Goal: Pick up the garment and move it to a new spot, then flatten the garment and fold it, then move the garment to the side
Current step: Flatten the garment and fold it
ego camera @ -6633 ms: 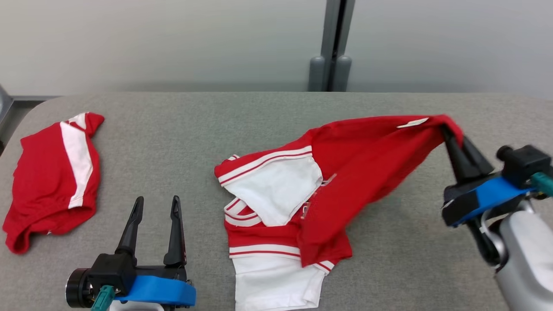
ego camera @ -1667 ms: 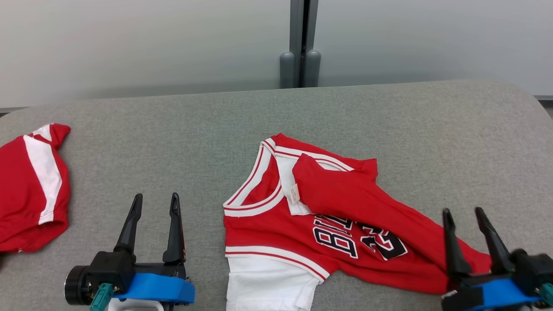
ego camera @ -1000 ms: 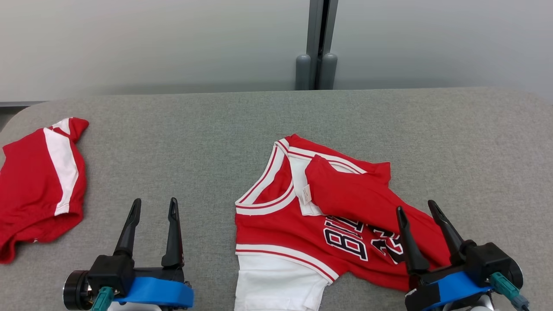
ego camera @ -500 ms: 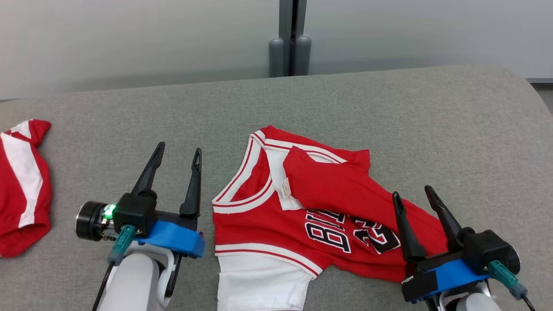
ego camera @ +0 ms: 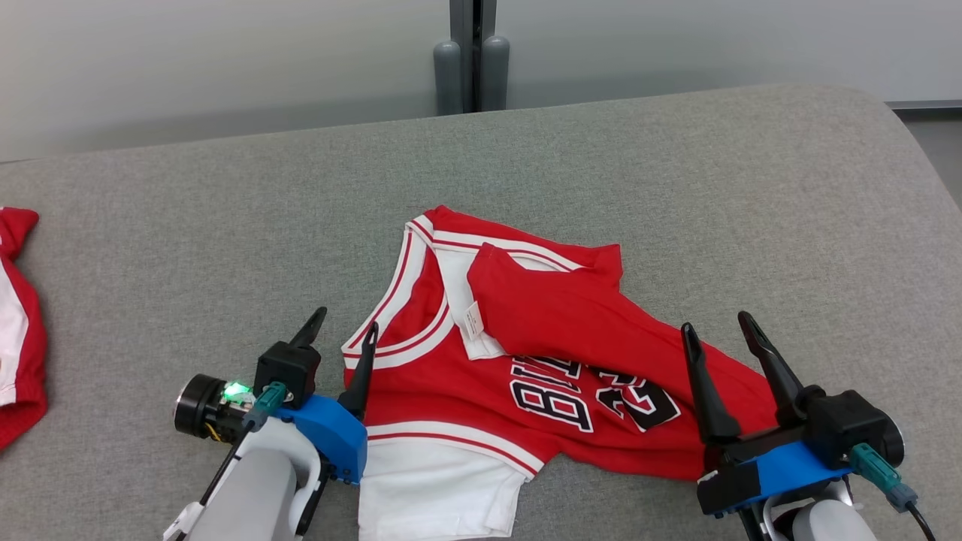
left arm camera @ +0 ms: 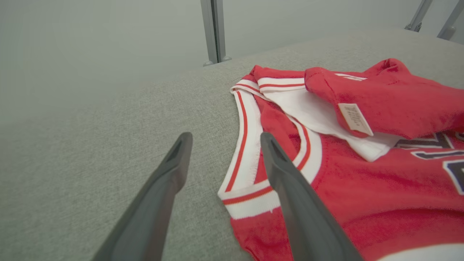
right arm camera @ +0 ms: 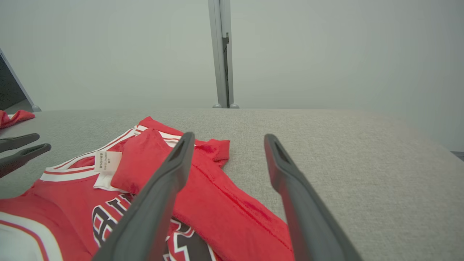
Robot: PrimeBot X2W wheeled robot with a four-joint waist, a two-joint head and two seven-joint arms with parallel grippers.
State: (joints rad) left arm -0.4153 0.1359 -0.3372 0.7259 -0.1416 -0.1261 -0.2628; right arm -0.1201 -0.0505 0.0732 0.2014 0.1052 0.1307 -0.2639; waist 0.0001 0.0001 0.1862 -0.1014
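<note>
A red jersey (ego camera: 481,353) lies in the middle of the grey bench (ego camera: 676,188), towards its near edge. It is rumpled rather than flat. A red flap (ego camera: 556,315) of the cloth is thrown over the chest on a slant, and a small white tag (ego camera: 472,321) shows at its edge. Dark lettering (ego camera: 586,391) peeks out from under the flap, and a white panel (ego camera: 428,488) runs off the near edge of the head view.

The left end effector (ego camera: 346,318) sits at the jersey's left side with its fingers spread and nothing between them. In the left wrist view one finger is over bare bench and the other over the red-and-white trim (left arm camera: 246,145) of the neckline. I cannot tell whether that finger touches the cloth.

The right end effector (ego camera: 715,321) is at the jersey's right end, also spread wide and holding nothing. In the right wrist view its left finger is above the red flap and its right finger above bare bench.

A second red garment (ego camera: 19,323) with a white stripe lies well apart at the bench's left end. A grey post (ego camera: 471,52) stands behind the bench against the pale wall
</note>
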